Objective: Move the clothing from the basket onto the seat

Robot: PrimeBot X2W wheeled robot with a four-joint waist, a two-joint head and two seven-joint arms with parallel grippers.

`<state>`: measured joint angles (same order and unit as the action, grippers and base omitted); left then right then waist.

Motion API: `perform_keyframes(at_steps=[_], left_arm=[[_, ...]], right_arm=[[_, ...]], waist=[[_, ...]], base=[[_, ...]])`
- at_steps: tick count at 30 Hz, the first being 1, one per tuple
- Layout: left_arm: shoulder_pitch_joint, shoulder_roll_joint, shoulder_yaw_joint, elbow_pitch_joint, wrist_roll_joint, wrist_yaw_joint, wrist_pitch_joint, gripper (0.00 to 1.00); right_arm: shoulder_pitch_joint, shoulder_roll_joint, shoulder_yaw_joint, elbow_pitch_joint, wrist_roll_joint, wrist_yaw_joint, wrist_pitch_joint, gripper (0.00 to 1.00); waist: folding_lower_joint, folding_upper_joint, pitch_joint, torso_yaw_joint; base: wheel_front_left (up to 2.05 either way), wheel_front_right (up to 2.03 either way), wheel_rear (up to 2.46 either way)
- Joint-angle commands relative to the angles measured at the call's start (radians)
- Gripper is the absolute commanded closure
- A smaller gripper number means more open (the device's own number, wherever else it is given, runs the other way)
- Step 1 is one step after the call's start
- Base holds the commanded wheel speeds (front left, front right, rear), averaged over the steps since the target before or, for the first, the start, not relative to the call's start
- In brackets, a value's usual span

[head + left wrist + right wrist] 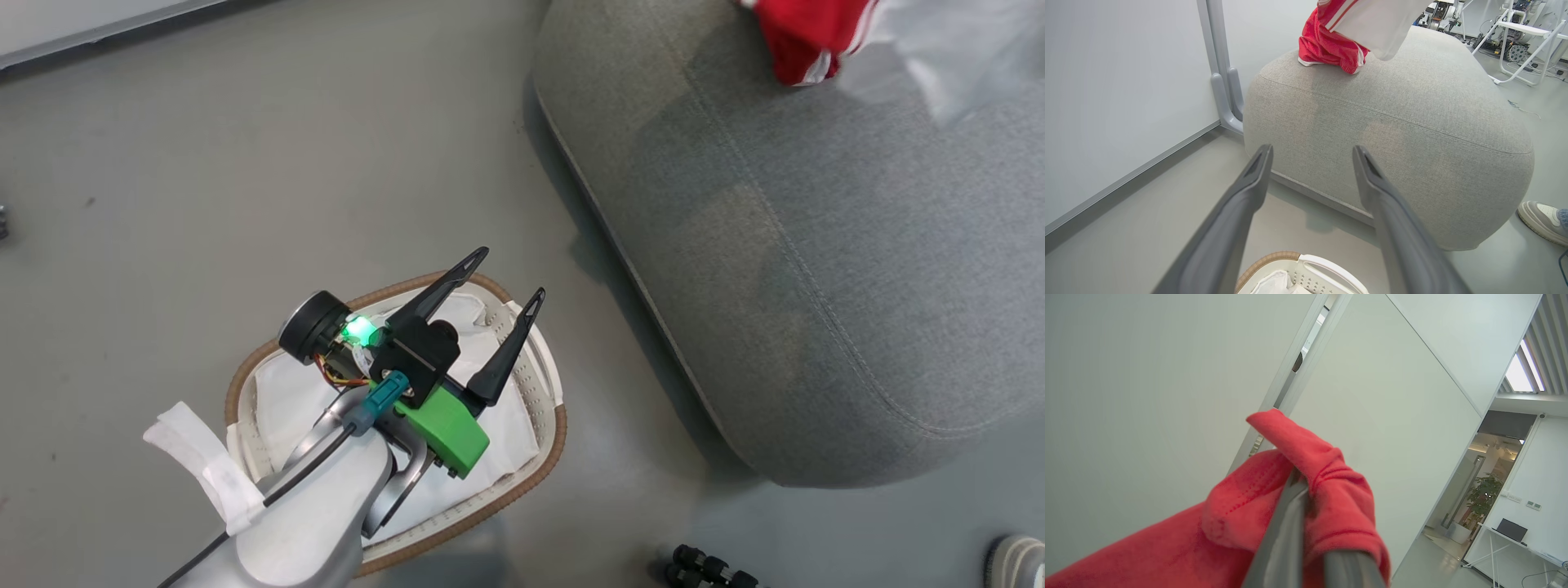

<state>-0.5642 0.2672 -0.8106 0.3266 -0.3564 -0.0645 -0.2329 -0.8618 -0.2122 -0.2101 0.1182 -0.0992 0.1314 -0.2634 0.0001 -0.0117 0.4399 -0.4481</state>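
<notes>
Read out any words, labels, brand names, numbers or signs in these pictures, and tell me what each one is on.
No text can be read in these pictures.
red clothing on the seat: white stripes, no lettering or logo in sight.
basket: no label in sight.
left gripper: no markings to read.
wall plates in the right wrist view: too small to read.

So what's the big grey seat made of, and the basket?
The seat looks like grey woven fabric, matte, with stitched seams. The basket looks like smooth cream plastic with punched holes; its brown rim looks woven, material unclear.
</notes>
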Motion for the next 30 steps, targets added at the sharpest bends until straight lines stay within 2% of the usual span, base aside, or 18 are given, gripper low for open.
perform_keyframes(at_steps=[1,9,14,19,22,30], left_arm=[[-0.015,0.006,-0.002,-0.007,0.009,0.004,0.002,0.00],[-0.043,0.011,-0.009,-0.047,0.021,0.010,0.008,0.00],[-0.061,0.024,-0.016,-0.091,0.033,0.014,0.026,0.00],[-0.076,0.033,-0.019,-0.131,0.039,0.023,0.044,0.00],[-0.070,0.042,-0.012,-0.144,0.034,0.034,0.049,0.00],[-0.050,0.052,-0.024,-0.151,0.030,0.039,0.048,0.00]], right_arm=[[-0.053,-0.056,-0.015,0.037,-0.015,-0.001,-0.002,1.00],[-0.262,-0.319,-0.099,0.267,-0.039,-0.001,0.021,1.00],[-0.273,-0.405,-0.129,0.404,-0.031,-0.001,0.014,1.00],[-0.232,-0.389,-0.181,0.510,-0.043,-0.001,0.001,1.00],[-0.197,-0.343,-0.201,0.552,-0.061,-0.001,-0.001,1.00],[-0.072,-0.224,-0.214,0.556,-0.083,-0.001,-0.003,1.00]], waist=[[-0.0001,0.0117,0.032,0.051],[-0.0001,0.0117,0.098,0.152],[-0.0001,0.0117,0.156,0.192],[-0.0001,0.0117,0.213,0.219],[-0.0001,0.0117,0.240,0.226],[-0.0001,0.0117,0.245,0.220]], base=[[0.00,0.00,0.00],[0.00,0.00,0.00],[0.00,0.00,0.00],[0.00,0.00,0.00],[0.00,0.00,0.00],[0.00,0.00,0.00]])
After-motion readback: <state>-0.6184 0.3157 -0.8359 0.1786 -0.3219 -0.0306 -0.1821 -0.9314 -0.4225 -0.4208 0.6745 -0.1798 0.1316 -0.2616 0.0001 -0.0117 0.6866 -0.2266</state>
